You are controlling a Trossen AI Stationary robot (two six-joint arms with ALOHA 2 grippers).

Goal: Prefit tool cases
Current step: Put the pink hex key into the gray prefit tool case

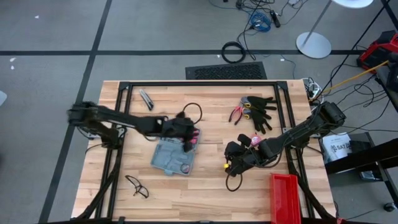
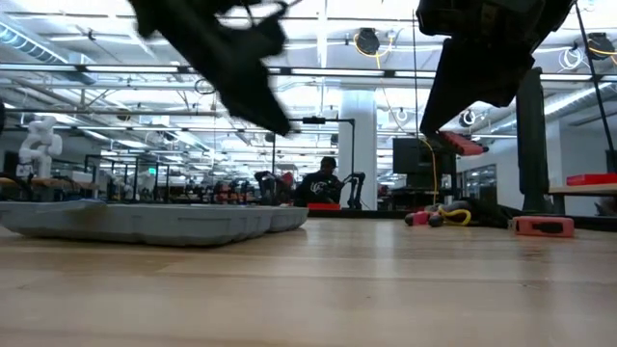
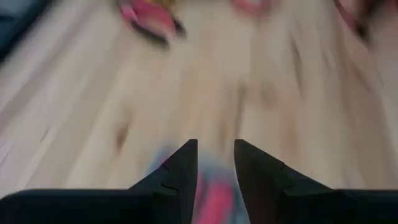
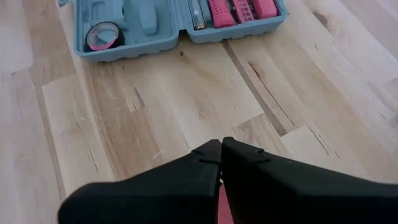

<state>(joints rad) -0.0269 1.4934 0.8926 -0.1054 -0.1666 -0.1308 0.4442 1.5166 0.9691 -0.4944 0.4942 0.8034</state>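
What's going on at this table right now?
Two robot arms are working around an open blue-grey tool case lying flat on the wooden table. The left hand is over the case's upper right corner, fingers apart, with something pink-red showing between them in its wrist view; whether it is gripped is unclear. The right hand hangs off to the case's right, shut. Pink tools and a tape roll already sit in the tray. Pliers, black gloves and a red bin lie elsewhere.
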